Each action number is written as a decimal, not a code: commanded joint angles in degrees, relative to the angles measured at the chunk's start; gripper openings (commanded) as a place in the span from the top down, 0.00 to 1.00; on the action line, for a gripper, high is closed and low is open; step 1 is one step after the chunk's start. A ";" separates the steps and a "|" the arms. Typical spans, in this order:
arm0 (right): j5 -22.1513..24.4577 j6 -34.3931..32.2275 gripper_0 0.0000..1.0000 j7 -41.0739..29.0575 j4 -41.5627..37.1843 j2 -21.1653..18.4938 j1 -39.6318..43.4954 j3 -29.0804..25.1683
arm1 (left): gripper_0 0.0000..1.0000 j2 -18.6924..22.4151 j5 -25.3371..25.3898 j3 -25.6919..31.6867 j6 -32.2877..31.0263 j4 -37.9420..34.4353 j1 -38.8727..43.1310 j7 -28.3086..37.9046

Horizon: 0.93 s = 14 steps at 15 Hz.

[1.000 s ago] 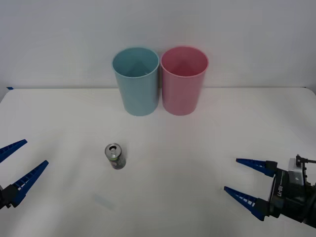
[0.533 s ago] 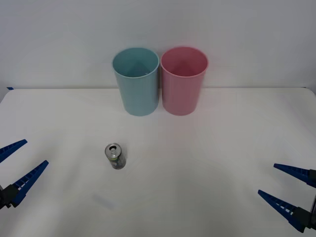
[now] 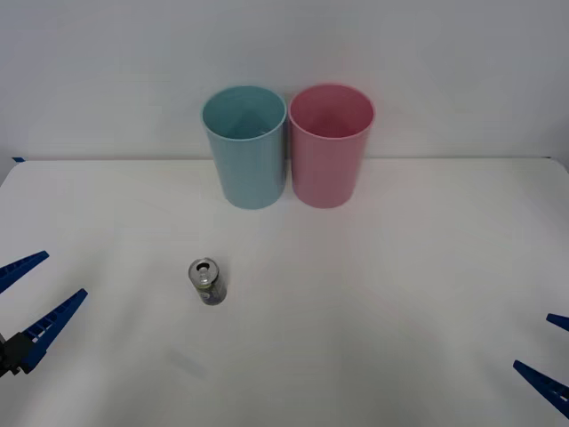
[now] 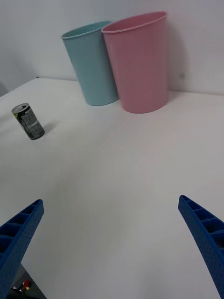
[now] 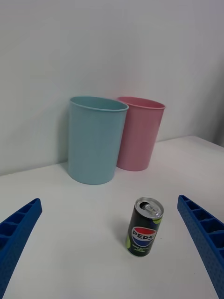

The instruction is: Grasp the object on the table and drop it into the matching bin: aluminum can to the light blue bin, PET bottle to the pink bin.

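Note:
The aluminum can (image 3: 207,281) stands upright on the white table (image 3: 373,267), left of centre; its dark printed side and silver pull-tab top face the left wrist view (image 5: 144,226), and it stands small and far off in the right wrist view (image 4: 28,121). At the back stand the light blue bin (image 3: 245,146) (image 5: 95,139) (image 4: 91,63) and the pink bin (image 3: 330,144) (image 5: 139,132) (image 4: 139,61), side by side. My left gripper (image 3: 29,300) is open at the left edge, apart from the can. My right gripper (image 3: 551,356) is open at the lower right corner.
A pale wall rises behind the bins. Bare tabletop stretches between the can and both grippers and in front of the bins.
My right gripper has drawn back toward the lower right corner, away from the table's middle. The left gripper, can and bins have not moved.

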 commanded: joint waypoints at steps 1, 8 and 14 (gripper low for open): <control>-0.96 -0.12 0.00 0.41 0.01 0.05 1.17 -0.92 | 0.00 0.00 0.00 0.00 0.00 0.00 0.00 0.00; -1.05 -0.12 0.00 1.03 0.09 -0.04 1.52 -1.45 | 0.00 0.00 0.00 0.00 0.00 0.00 0.00 0.00; -1.05 -0.12 0.00 1.03 0.09 -0.04 1.52 -1.45 | 0.00 0.00 0.00 0.00 0.00 0.00 0.00 0.00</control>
